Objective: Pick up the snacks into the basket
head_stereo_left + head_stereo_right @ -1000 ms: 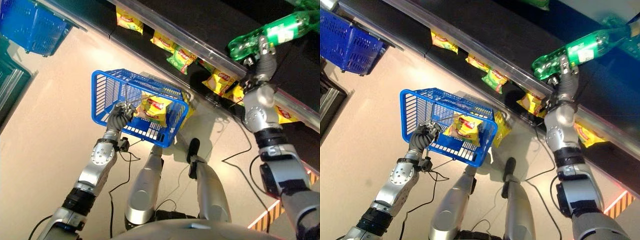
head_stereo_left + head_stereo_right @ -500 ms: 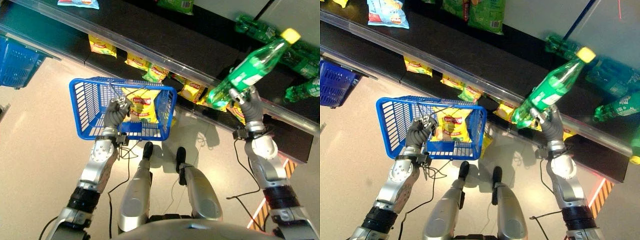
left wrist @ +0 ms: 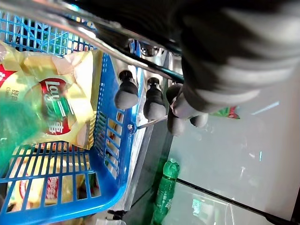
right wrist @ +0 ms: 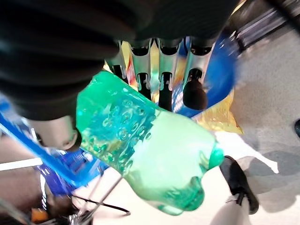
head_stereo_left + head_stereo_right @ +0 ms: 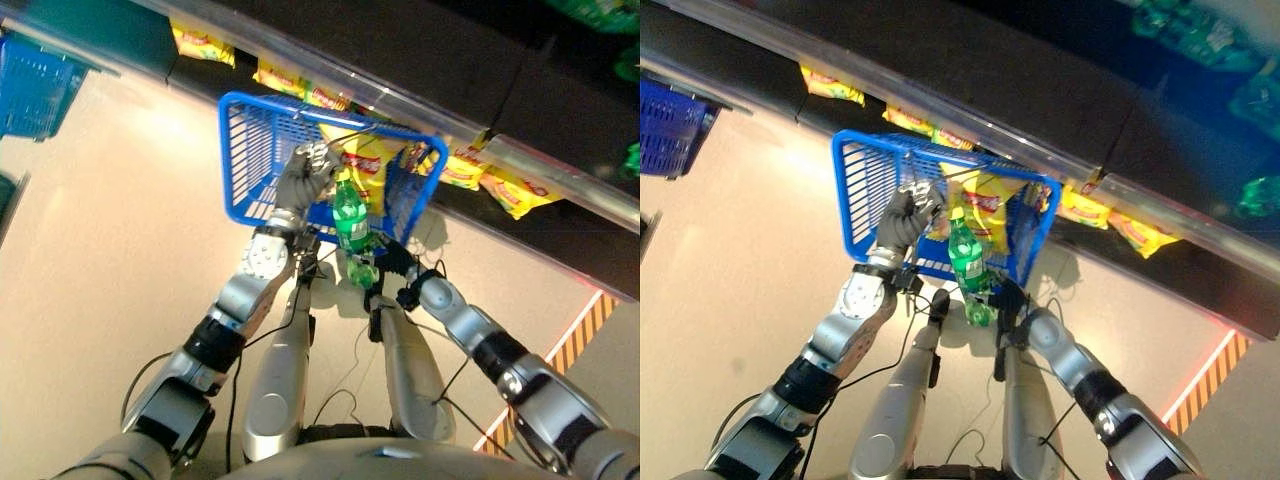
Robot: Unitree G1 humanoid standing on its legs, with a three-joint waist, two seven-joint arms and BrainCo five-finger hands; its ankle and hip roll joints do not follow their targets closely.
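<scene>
the left hand (image 5: 303, 176), above centre in the left eye view, has its fingers curled round the thin wire handle (image 5: 345, 137) of the blue plastic mesh basket (image 5: 248, 150) and carries it in the upper middle of the frame; the left wrist view shows the dark fingertips (image 3: 153, 104) hooked under that wire. the right hand (image 5: 1002, 298), just right of centre and low against the basket's near wall, is wrapped round the base of a green plastic bottle with a yellow cap (image 5: 965, 262); in the right wrist view its fingers (image 4: 160, 75) close over the bottle's dimpled bottom. the bottle stands neck up at the basket's near rim, its upper half already over the basket; i cannot tell whether it rests on anything inside.

one yellow snack bag with a red logo (image 5: 362, 162) already lies in the basket, so a part of the job looks done. more yellow snack bags (image 5: 495, 185) lie along the dark lower shelf (image 5: 560, 250) across the top of the frame, towards the upper right and upper left. as i read it, the bottle is not yet released, and the shelf bags are what is left to collect. a second blue basket (image 5: 35, 85) sits at the upper left edge.
</scene>
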